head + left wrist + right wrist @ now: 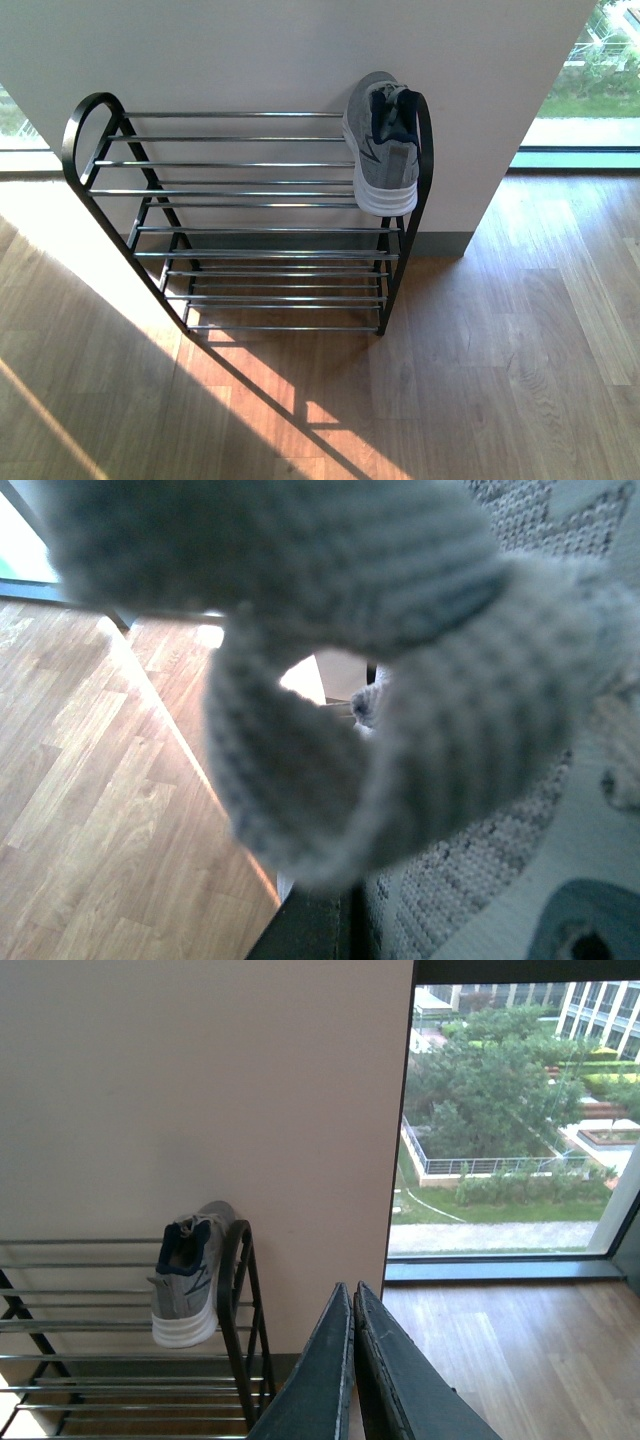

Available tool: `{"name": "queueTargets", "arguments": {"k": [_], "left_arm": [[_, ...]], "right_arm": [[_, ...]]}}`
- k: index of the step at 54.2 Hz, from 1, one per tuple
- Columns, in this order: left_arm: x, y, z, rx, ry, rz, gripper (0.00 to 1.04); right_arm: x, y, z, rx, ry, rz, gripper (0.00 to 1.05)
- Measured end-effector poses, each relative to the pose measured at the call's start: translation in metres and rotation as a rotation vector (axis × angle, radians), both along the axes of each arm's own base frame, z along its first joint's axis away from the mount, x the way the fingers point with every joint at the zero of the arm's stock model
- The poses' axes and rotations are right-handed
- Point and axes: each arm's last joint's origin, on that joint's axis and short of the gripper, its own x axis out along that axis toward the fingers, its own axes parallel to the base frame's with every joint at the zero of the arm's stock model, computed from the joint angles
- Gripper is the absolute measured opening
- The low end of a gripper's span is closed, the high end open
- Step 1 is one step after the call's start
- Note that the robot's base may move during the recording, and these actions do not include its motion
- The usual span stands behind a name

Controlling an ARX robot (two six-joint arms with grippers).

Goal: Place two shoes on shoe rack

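Dark, tapered fingers (pixel 335 1360) of the right pincer (pixel 353 1295) lie pressed together along their length. No gap shows between them and nothing is gripped. This pincer is raised and aimed at the right end of the shoe rack (pixel 80 1325), well clear of the frame. Judgement: it is unloaded and parked out of the way.

The left pincer only partly shows in its own wrist view. Grey knit fabric of the second sneaker (pixel 400 680) fills that picture, blurred by closeness, with a fabric loop at its centre. Wooden floor (pixel 90 780) lies well below it. Judgement: a sneaker this near the lens and off the floor is probably being carried, and the jaws are nearly closed.

Neither arm appears in the front view.

The first sneaker (pixel 383 150) rests on the top tier at the right end of the rack. Its toe points to the wall (pixel 300 50) and its white heel faces the robot. It sits just beside the black side loop; contact cannot be confirmed. Judgement: this end position keeps the sole across the paired rods. It also leaves the remaining width of the tier free for the second sneaker. All lower tiers are bare. The task is about half complete.
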Motion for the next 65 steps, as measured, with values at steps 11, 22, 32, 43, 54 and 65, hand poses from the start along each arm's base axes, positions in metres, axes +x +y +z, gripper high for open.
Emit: {"name": "queueTargets", "arguments": {"k": [11,22,32,43,54,65], "left_arm": [[0.000,0.000,0.000,0.000,0.000,0.000,0.03],[0.000,0.000,0.000,0.000,0.000,0.000,0.03],[0.003,-0.002,-0.002,-0.064,0.054,-0.017,0.03],[0.041,-0.010,-0.003,-0.163,0.121,-0.086,0.03],[0.127,-0.034,-0.025,-0.321,0.253,-0.176,0.03],[0.207,-0.057,-0.079,-0.385,0.462,-0.173,0.03]], "right_arm": [[0.000,0.000,0.000,0.000,0.000,0.000,0.01],[0.000,0.000,0.000,-0.002,0.000,0.000,0.30],[0.000,0.000,0.000,-0.002,0.000,0.000,0.56],[0.000,0.000,0.000,-0.002,-0.001,0.000,0.82],[0.000,0.000,0.000,-0.002,-0.001,0.000,0.96],[0.000,0.000,0.000,-0.002,-0.001,0.000,0.96]]}}
